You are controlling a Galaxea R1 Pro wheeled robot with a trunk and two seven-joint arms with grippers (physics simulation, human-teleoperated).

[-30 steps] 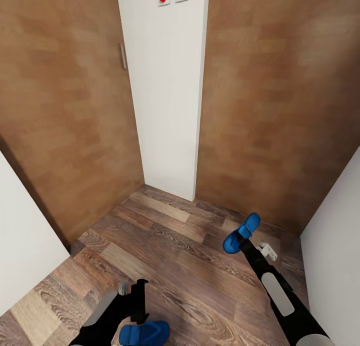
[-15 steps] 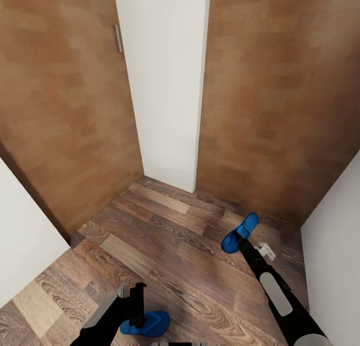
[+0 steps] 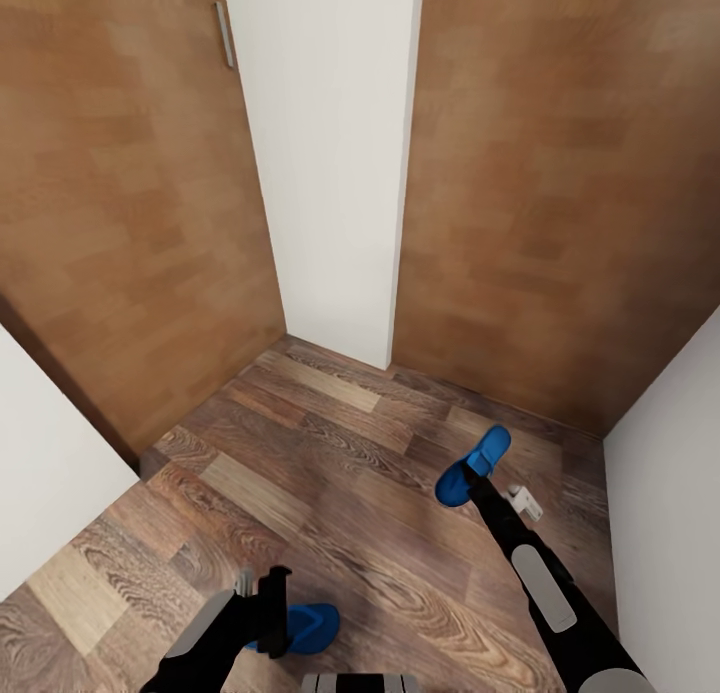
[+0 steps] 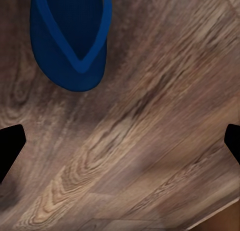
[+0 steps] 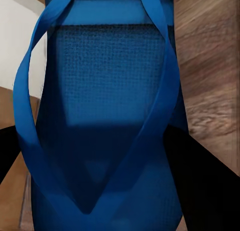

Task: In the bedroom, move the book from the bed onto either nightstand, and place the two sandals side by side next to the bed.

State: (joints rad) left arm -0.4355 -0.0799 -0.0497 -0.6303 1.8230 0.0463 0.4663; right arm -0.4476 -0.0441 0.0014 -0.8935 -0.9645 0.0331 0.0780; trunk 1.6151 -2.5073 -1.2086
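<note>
A corner of the bedroom, seen from the robot's head: a white wall [image 3: 40, 473] cuts in at far left, then a brown wooden door [image 3: 130, 193] whose metal handle [image 3: 224, 35] sits near the top edge, a white wall pillar [image 3: 335, 163] in the middle, a second brown wooden panel [image 3: 560, 193], and another white wall [image 3: 665, 513] at far right. Wood-plank floor [image 3: 330, 473] fills the space between them.

Low at left, the left gripper [image 3: 272, 613] hangs over one blue sandal [image 3: 305, 628] lying flat on the floor; the arm hides part of the sandal. In the left wrist view the sandal [image 4: 70, 38] is cut off by the frame, only its rounded end and strap junction visible, and the two dark fingertips [image 4: 10, 146] stand far apart at opposite edges with bare floor between them, the jaws spread wide and holding nothing.

At right, the right gripper [image 3: 478, 485] holds the other blue sandal [image 3: 472, 466] above the floor, near the right-hand door panel. The right wrist view is close on that sandal's sole and straps [image 5: 105, 116], with dark fingers [image 5: 200, 181] pressed against either side of it; its far end is cut off. A small white fitting [image 3: 526, 501] juts from the right arm, too small to identify.
</note>
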